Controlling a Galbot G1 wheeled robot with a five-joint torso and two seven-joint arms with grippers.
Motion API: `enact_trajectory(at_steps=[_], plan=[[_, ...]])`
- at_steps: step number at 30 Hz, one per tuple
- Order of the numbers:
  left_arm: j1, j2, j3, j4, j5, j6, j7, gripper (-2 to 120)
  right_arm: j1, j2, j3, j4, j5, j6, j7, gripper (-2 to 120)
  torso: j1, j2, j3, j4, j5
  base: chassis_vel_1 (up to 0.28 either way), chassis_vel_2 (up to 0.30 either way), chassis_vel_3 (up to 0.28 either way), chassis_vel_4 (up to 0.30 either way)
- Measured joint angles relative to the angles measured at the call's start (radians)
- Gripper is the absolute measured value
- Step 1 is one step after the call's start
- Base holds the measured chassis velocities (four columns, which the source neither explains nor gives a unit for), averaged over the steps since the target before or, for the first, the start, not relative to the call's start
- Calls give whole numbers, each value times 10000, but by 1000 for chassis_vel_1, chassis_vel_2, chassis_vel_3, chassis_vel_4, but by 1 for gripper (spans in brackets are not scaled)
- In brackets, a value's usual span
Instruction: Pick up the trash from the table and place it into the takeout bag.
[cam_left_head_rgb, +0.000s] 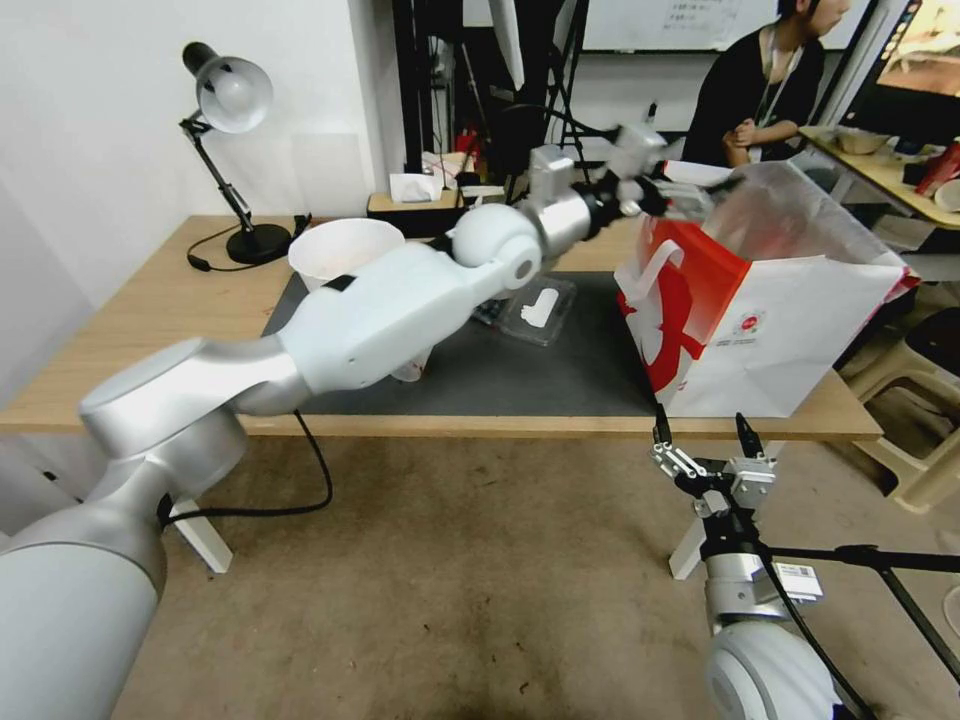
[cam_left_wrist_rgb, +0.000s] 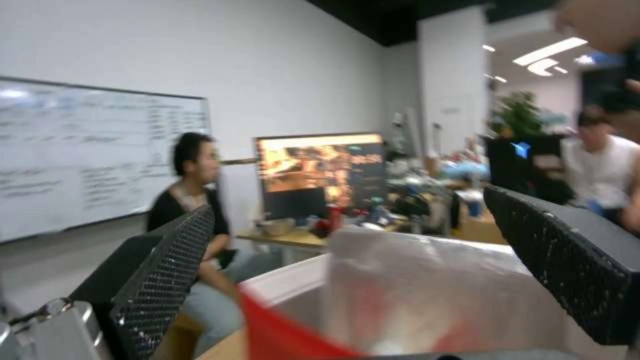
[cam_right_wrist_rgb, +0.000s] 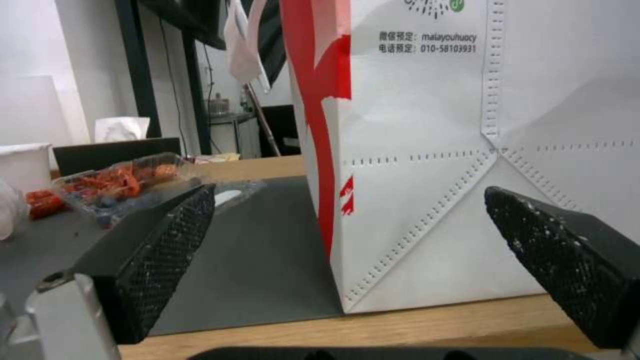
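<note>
Takeout bag (cam_left_head_rgb: 790, 330) stands upright at the table's (cam_left_head_rgb: 150, 300) right end, mouth upward, printed "010-58103931"; left gripper (cam_left_head_rgb: 690, 197) hovers released above its mouth, right gripper (cam_left_head_rgb: 705, 435) waits released in front of the front edge

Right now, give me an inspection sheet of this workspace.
Surface: light-wood table with a dark mat.
Job's things: takeout bag upright at the mat's right end, a crumpled clear plastic piece at its mouth; clear lidded tray and white bowl on the mat; a tray of red scraps farther back.
Clutter: desk lamp, tissue box.
Grippers: left gripper at the bag's mouth, fingers apart, plastic between them, contact unclear; right gripper open, low before the table edge by the bag.
Cables: lamp cord on the table; black cable looping from the left arm.
Surroundings: seated person, whiteboard, monitor behind.
</note>
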Motion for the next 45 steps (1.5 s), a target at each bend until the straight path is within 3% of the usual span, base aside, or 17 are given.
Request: enact_trajectory(at_steps=[7, 10, 19, 23, 32, 39, 44, 45], plan=[[1113, 819, -1026, -714, 389, 206, -912, 100, -10, -2, 6, 20, -6, -20, 9, 100, 0, 0, 0, -3, 0, 0, 0, 0, 0], [1926, 1574, -1790, -1356, 809, 616, -1548, 100, -2, -30, 12, 32, -4, -37, 18, 100, 0, 0, 0, 0, 0, 0, 0, 0, 0], [3658, 2912, -3483, -2565, 1075, 1057, -2005, 100, 33, -52, -46, 29, -2, -42, 20, 100, 0, 0, -1, -1, -1, 0, 0, 0, 0], [5355, 3594, -4761, -3623, 1515, 1608, -2448, 100, 64, -62, -123, 21, 2, -48, 20, 100, -1, 1, -1, -1, 2, 0, 0, 0, 0], [7367, 3966, -6325, -4874, 2184, 1939, -2983, 100, 73, -65, -206, 19, -17, -53, 29, 100, -1, 0, -1, -4, 0, 0, 0, 0, 0], [9811, 3834, -7946, -6036, 3901, 1791, -3403, 100, 50, 9, -233, 11, -82, -46, 32, 100, 0, 0, -1, -4, 2, 0, 0, 0, 0], [11115, 3557, -8605, -6466, 4903, 1526, -3490, 100, -4, 103, -183, 27, -110, -36, 36, 100, -1, 0, -1, 5, 3, 0, 0, 0, 0], [11511, 3459, -8741, -6541, 5173, 1413, -3516, 100, -61, 151, -131, 43, -131, -23, 48, 100, -1, 1, 0, -6, 0, 0, 0, 0, 0]])
